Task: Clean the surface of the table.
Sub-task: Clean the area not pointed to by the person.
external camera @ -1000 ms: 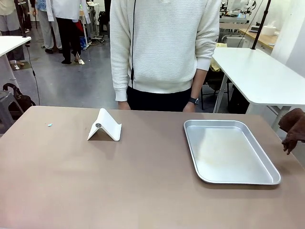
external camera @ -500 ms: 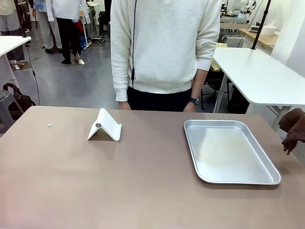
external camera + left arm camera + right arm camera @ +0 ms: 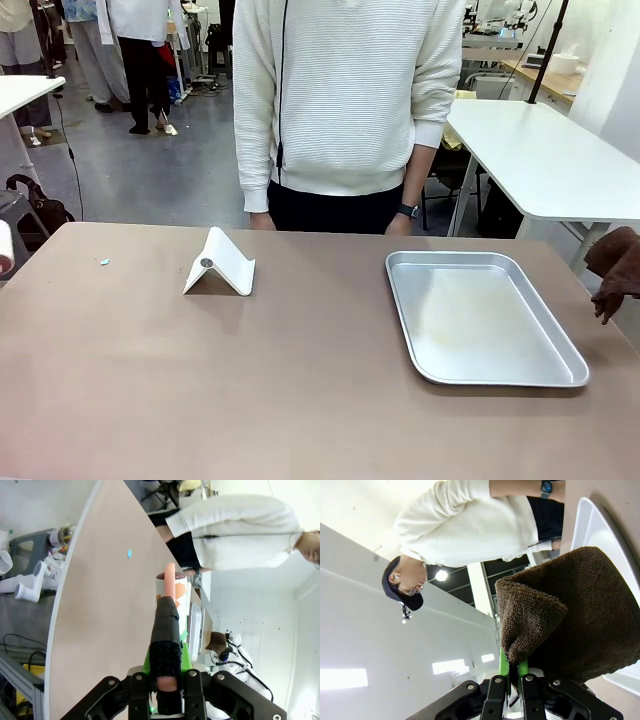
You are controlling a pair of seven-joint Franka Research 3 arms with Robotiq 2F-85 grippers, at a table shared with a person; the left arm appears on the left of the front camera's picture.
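Pink-tipped tool point(image 3: 4, 248) now pokes in far left of the tray point(image 3: 480, 320), left gripper point(image 3: 167, 660) clamping it, right gripper point(image 3: 514, 672) clamping brown cloth point(image 3: 570, 620); wiping might topple the white stand point(image 3: 220, 265).

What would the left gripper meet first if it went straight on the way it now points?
Probably the white stand: the left gripper, shut on a pink-handled tool, points across the table toward it, though depth is unclear.

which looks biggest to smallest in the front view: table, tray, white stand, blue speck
1. table
2. tray
3. white stand
4. blue speck
None look close in size.
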